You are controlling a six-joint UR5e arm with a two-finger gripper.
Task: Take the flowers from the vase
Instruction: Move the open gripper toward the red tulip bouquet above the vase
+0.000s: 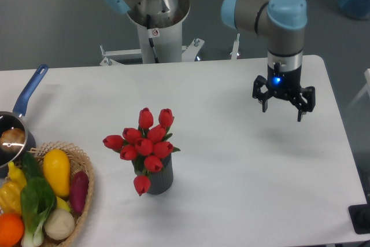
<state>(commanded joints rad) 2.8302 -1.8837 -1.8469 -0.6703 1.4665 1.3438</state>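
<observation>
The flowers (144, 143), a bunch of red closed tulip heads with green leaves, stand in the vase (161, 179), a short dark grey ribbed cylinder near the table's front centre. One tulip head droops over the vase's left side. My gripper (283, 109) hangs above the table far to the right of the flowers and a bit further back. Its fingers are spread open and hold nothing.
A wicker basket (87, 201) with several vegetables, among them a yellow one and a reddish-purple one, sits at the front left. A blue-handled saucepan (17, 125) stands at the left edge. The arm's base (156, 15) is behind the table.
</observation>
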